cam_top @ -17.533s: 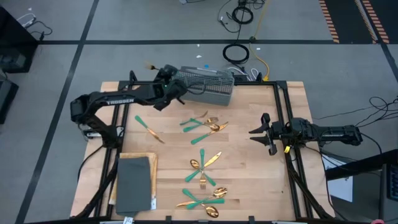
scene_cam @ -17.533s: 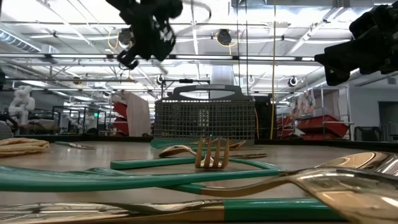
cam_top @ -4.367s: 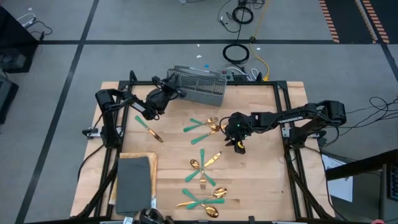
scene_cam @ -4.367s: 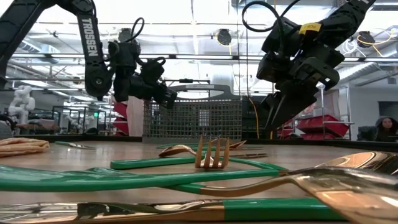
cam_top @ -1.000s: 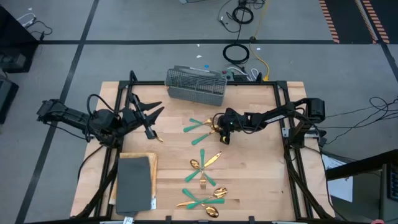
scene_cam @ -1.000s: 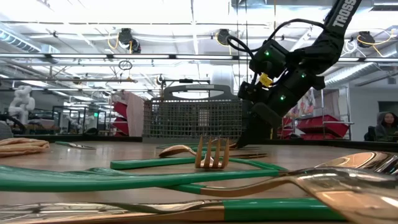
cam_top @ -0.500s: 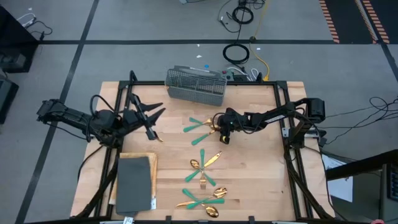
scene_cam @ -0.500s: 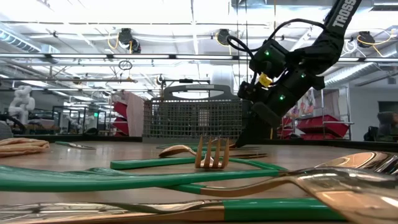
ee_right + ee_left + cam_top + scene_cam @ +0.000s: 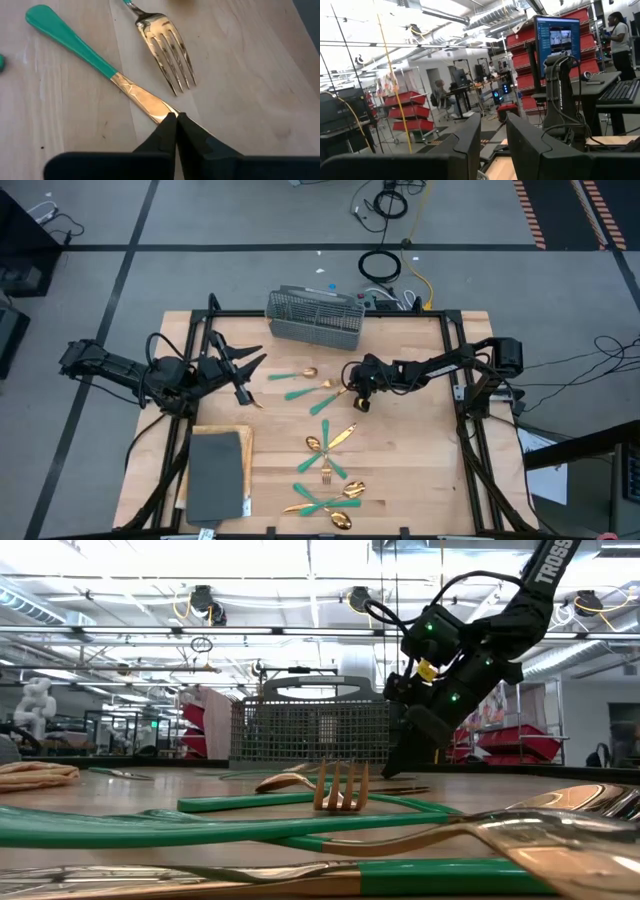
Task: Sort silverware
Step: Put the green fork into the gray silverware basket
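Grey floor (image 9: 200,220) around the wooden table (image 9: 410,470), crossed by black tape lines (image 9: 130,255); orange-and-black hazard stripes (image 9: 590,210) at the far corner; coiled black cables (image 9: 380,266) and a yellow lead (image 9: 420,283) behind the table; beyond, a bright workshop with ceiling pipes and lamps (image 9: 360,600), red storage bins (image 9: 402,112) on racks, desks, a lit monitor (image 9: 557,37), a keyboard (image 9: 622,92); a person (image 9: 620,42) stands by the shelving

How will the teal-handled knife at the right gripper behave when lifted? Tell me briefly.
Probably stiff: the knife lies straight and flat on the table. Likely slippery: the right gripper is shut above its polished gold blade, which offers little to bite. If held far from the teal handle, it may droop handle-down. Being flat, it is unlikely to roll.
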